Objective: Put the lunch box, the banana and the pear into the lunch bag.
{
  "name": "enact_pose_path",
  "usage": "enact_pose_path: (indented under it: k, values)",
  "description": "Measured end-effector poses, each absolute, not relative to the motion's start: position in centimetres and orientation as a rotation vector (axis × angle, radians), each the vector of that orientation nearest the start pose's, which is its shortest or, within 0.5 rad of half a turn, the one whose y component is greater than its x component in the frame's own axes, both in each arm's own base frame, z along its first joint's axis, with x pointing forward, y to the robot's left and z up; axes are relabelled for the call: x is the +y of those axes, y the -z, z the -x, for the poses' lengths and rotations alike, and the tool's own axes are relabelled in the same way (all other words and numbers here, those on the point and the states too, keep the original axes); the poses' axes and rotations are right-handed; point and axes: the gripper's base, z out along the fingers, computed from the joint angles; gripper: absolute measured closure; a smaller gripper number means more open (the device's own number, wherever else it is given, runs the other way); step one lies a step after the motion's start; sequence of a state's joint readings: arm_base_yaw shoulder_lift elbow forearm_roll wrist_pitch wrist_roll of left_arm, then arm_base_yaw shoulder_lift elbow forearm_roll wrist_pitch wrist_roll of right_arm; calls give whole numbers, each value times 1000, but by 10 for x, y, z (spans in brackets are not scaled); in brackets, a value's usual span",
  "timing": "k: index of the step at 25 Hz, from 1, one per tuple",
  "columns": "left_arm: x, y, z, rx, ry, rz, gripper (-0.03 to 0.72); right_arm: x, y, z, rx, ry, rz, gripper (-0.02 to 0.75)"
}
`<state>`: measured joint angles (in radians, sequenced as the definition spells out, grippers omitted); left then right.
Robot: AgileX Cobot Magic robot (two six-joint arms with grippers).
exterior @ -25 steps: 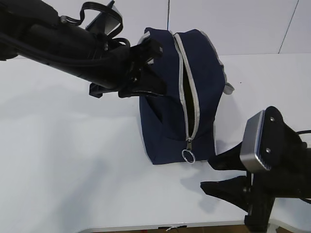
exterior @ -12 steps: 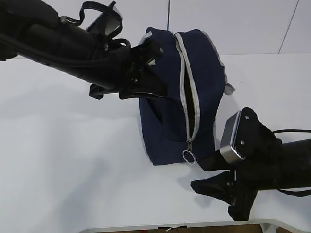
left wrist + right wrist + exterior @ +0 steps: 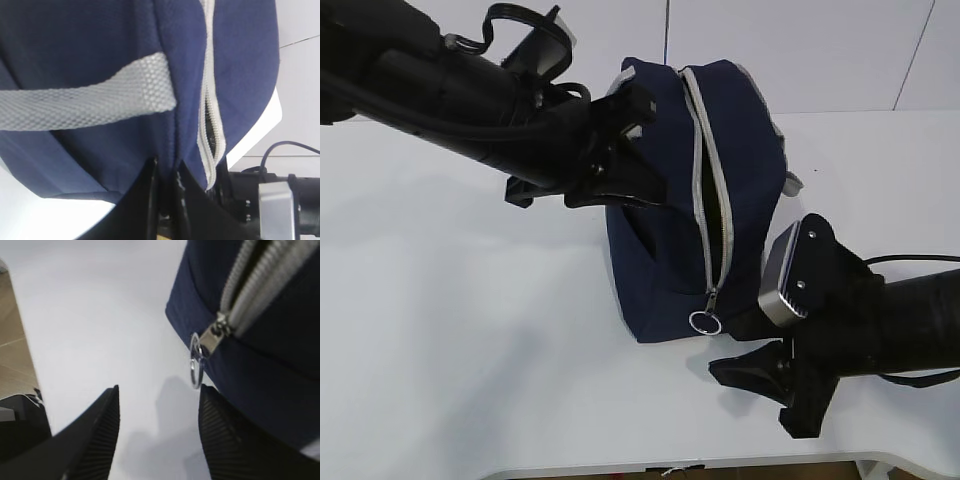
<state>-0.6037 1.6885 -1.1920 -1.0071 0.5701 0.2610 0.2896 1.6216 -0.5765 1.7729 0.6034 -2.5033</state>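
The navy lunch bag [image 3: 685, 200] stands on the white table [image 3: 450, 340], its grey zipper [image 3: 705, 190] partly open and the metal ring pull [image 3: 704, 322] hanging at the near end. The left gripper [image 3: 167, 187] is clenched on a fold of the bag's navy fabric just below the grey strap handle [image 3: 85, 100], at the bag's left side in the exterior view. The right gripper [image 3: 157, 432] holds nothing, its ribbed fingers [image 3: 97, 435] spread apart over the table just beside the ring pull, near the bag's front corner.
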Motion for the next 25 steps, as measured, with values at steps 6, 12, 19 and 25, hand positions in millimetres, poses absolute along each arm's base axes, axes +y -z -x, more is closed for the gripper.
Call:
enact_pose_path:
  k: [6,12,19,25]
  values:
    - [-244,-265,-281,2509,1143,-190,691,123,-155,-245,1878,-443,1301,310]
    - [-244,-265,-281,2509,1144,-188,691,121,-156,-249,1887,-409,1297,310]
    - [-244,-265,-281,2510,1144,-188,691,125,-153,-255,1884,-437,1298,311]
    - [-244,-265,-281,2510,1145,-188,691,128,-152,-258,1869,-462,1300,311]
